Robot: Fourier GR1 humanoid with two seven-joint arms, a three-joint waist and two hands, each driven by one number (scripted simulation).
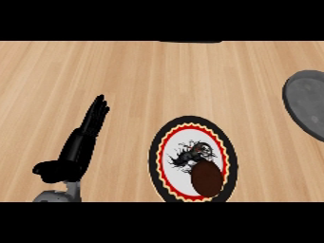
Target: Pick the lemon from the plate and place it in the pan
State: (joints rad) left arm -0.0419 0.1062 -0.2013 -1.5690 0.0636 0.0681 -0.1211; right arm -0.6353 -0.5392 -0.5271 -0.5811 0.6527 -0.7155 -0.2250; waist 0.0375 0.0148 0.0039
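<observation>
No readable text, plate (192, 119) carries only a wordless motif

A kitchen: wooden counter (143, 80) bearing a plate (153, 156) and a pan (309, 107).

Plate (152, 156) black-rimmed with red zigzag, grey pan (311, 105), yellow lemon (207, 179)

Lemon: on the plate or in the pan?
In the pan. The lemon, a yellow shape here, lies at its upper right edge; the plate sits apart.
</observation>
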